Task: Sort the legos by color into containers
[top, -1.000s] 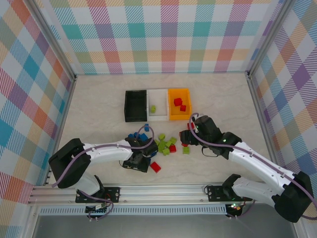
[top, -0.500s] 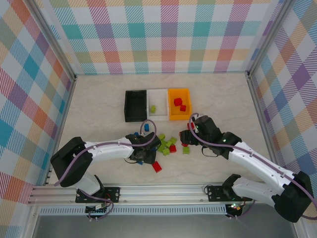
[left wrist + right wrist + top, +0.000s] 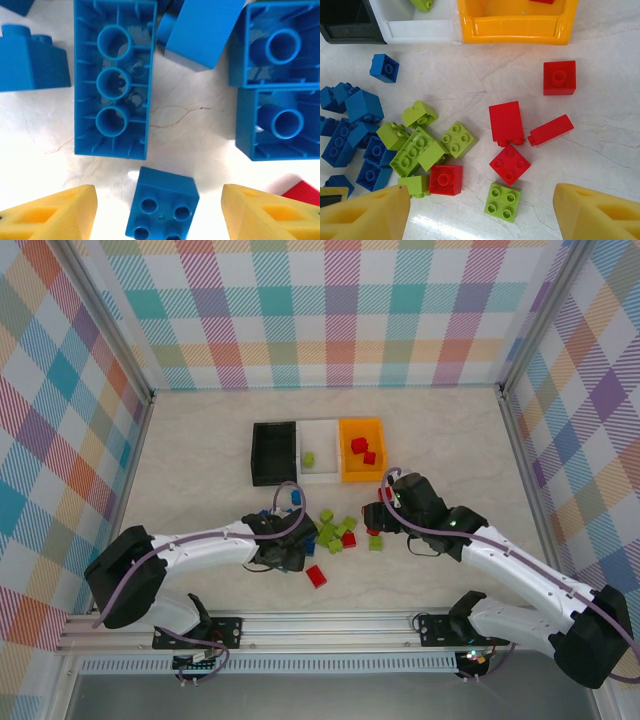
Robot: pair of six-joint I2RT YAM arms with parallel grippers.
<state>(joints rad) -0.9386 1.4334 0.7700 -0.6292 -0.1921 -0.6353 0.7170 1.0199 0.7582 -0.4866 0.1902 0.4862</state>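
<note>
Legos [image 3: 335, 530] lie loose on the surface [image 3: 200, 460], the blue ones nearest the left gripper [image 3: 284, 554].
Top view: three containers [image 3: 318, 478] beyond the pile hold one green and two red; the right gripper [image 3: 380, 512] hovers released over the reds. Left wrist: a small blue brick [image 3: 162, 207], studs up, sits untouched between the left gripper's parted fingers, with six more blues beyond it. Right wrist: five reds are loose on the surface, and the fingers stand wide apart.

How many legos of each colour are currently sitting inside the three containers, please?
Blue: 0, the black container holds none.
Green: 1, a green lego in the white container.
Red: 2, red legos in the orange container.
Total: 3
</note>
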